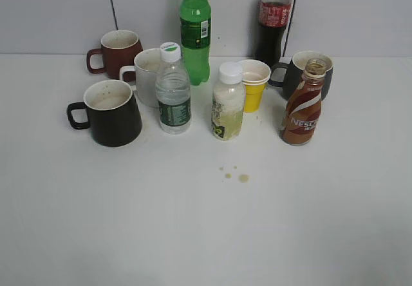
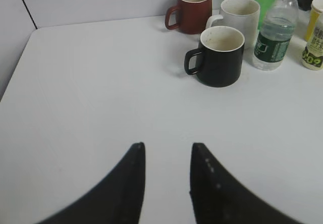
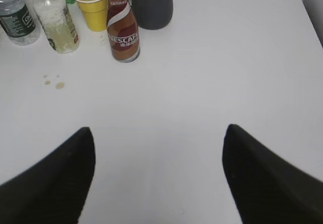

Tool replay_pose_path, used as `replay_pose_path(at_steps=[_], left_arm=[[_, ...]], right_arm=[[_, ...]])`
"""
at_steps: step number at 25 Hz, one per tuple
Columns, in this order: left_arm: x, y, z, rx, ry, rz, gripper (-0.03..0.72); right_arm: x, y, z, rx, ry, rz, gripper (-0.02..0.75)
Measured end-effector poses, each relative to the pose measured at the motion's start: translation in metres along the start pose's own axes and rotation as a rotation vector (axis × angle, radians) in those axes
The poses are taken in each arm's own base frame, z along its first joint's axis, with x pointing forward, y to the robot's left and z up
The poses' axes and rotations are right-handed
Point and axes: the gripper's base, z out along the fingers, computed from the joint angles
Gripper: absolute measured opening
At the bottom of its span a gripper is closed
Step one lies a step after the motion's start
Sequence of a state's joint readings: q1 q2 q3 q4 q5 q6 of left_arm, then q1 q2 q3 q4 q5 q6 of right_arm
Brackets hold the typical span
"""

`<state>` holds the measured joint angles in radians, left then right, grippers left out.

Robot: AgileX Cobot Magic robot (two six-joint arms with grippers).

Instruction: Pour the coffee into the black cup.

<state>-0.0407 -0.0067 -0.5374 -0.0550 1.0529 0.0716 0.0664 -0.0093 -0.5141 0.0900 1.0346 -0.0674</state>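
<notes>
The black cup (image 1: 112,115) stands upright at the left of the white table, its handle pointing left; it also shows in the left wrist view (image 2: 220,57). The brown Nescafe coffee bottle (image 1: 301,109) stands upright at the right with no cap on, and shows in the right wrist view (image 3: 122,30). My left gripper (image 2: 167,146) is part open and empty, high over bare table well short of the black cup. My right gripper (image 3: 158,129) is wide open and empty, well short of the coffee bottle. Neither gripper shows in the exterior view.
A dark grey mug (image 1: 309,73) stands behind the coffee bottle. A red mug (image 1: 119,51), white mug (image 1: 147,73), water bottle (image 1: 172,93), green bottle (image 1: 194,31), cola bottle (image 1: 273,19), yellow paper cup (image 1: 254,86) and pale drink bottle (image 1: 228,105) crowd the back. Brown drops (image 1: 235,173) mark the table.
</notes>
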Motion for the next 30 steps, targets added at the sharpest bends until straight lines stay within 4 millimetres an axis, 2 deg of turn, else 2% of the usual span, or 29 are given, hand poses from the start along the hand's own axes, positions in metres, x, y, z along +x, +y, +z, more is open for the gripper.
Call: replay_pose_path(at_steps=[30], left_arm=[[0.0,0.0,0.0,0.0,0.0,0.0,0.24]], right_arm=[[0.0,0.0,0.0,0.0,0.0,0.0,0.586]])
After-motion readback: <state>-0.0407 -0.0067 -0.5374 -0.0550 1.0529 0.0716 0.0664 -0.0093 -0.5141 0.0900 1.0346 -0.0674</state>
